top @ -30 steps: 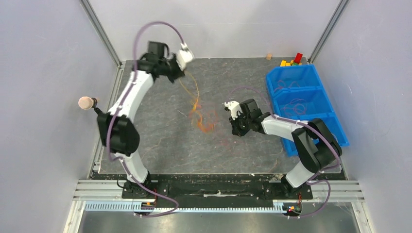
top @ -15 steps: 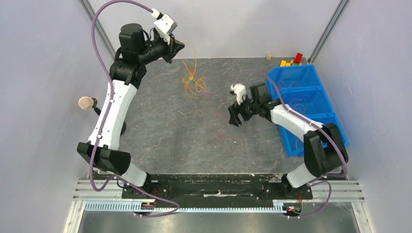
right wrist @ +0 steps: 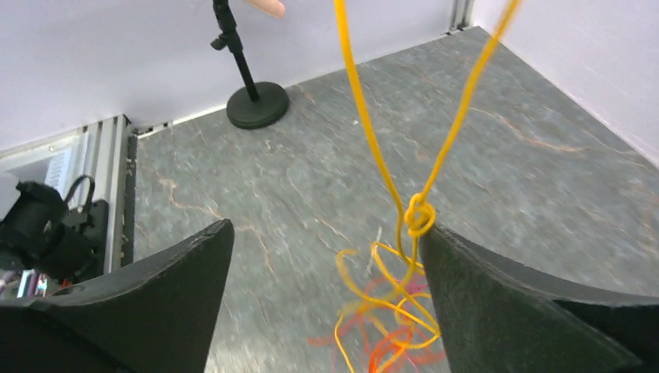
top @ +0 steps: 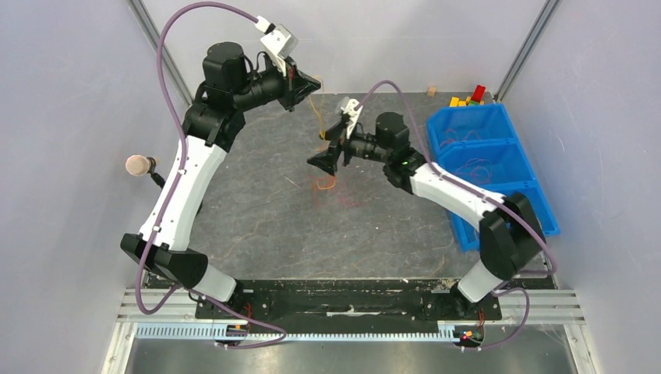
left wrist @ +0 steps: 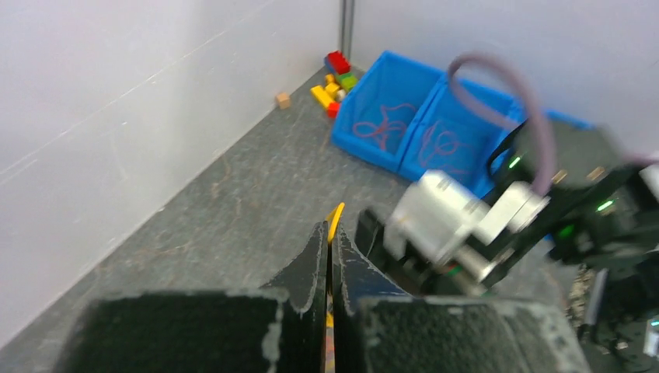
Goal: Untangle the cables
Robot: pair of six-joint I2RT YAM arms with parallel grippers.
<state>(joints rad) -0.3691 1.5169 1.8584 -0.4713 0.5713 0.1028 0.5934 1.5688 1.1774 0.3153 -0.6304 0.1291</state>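
My left gripper (top: 313,82) is raised at the back of the mat and is shut on a yellow cable (top: 319,117); its tip pokes out past the pinched fingertips (left wrist: 335,213). The yellow strands hang down to a knot (right wrist: 418,216), with a loose tangle of yellow, orange and red cables (right wrist: 388,334) below it, reaching the mat (top: 324,184). My right gripper (right wrist: 326,227) is open, its jaws wide on either side of the hanging strands. The knot hangs just beside its right finger (right wrist: 497,295); nothing is gripped. From above, this gripper (top: 325,160) sits just under the left one.
Blue bins (top: 468,111) with red cables inside stand at the right edge. Toy bricks (top: 468,97) and a small wooden block (top: 431,91) lie behind them. A stand with a round base (right wrist: 250,105) and pink head (top: 139,165) is at the left.
The left arm rose and swung to the back, lifting the yellow cable and dragging the tangle with it. The right gripper opened and swung left and up around the hanging strands.
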